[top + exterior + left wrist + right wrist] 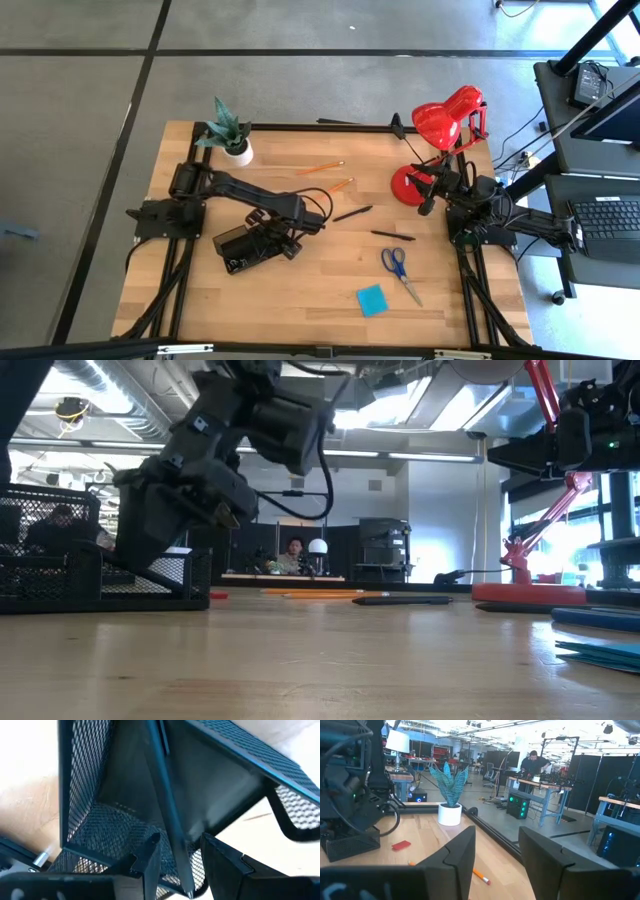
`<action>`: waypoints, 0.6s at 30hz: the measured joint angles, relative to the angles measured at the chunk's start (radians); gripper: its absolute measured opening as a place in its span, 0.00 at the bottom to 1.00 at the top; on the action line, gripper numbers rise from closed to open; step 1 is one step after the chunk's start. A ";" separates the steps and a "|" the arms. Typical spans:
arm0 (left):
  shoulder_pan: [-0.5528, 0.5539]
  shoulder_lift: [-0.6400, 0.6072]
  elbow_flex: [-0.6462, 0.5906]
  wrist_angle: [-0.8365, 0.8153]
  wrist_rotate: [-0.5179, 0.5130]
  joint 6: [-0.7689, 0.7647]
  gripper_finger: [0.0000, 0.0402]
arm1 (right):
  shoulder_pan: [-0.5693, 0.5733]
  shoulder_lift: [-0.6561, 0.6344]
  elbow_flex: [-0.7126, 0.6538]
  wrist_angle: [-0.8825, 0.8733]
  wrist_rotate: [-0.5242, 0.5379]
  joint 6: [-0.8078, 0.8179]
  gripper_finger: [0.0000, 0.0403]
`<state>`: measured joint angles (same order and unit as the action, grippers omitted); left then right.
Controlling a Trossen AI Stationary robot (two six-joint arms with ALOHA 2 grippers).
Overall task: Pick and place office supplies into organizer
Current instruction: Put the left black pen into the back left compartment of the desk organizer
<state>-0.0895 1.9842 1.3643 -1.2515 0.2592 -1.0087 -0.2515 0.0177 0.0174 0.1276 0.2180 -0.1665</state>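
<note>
The black mesh organizer (235, 255) stands on the table's left half. My left gripper (258, 244) points steeply down into it, open. In the left wrist view its fingers (150, 857) stand on either side of a thin upright divider (167, 810) and do not visibly touch it. Loose on the wood lie two orange pencils (320, 168), two black pens (352, 213), blue-handled scissors (400, 268), a blue sticky-note pad (372, 299) and a small red piece (401, 845). My right gripper (497, 847) waits open at the right edge, beside the lamp.
A red desk lamp (440, 125) stands at the far right and a potted green plant (228, 135) at the far left. A black frame rail (320, 127) runs along the far edge. Bare wood lies between the organizer and the scissors.
</note>
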 joint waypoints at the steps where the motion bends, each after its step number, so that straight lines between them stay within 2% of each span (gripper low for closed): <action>1: 0.000 0.005 0.000 -0.001 0.000 0.001 0.33 | 0.000 0.000 0.000 0.000 0.000 0.000 0.38; 7: 0.000 0.023 0.000 -0.001 0.003 0.003 0.28 | 0.000 0.000 0.000 0.000 0.000 0.000 0.38; 16: 0.000 0.023 0.001 -0.007 0.007 0.069 0.08 | 0.000 0.000 0.000 0.001 0.000 -0.003 0.38; 18: 0.000 0.023 0.002 -0.015 0.005 0.075 0.07 | 0.000 0.000 0.000 0.001 0.000 -0.003 0.38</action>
<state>-0.0895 2.0071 1.3666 -1.2667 0.2646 -0.9332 -0.2515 0.0177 0.0174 0.1284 0.2180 -0.1699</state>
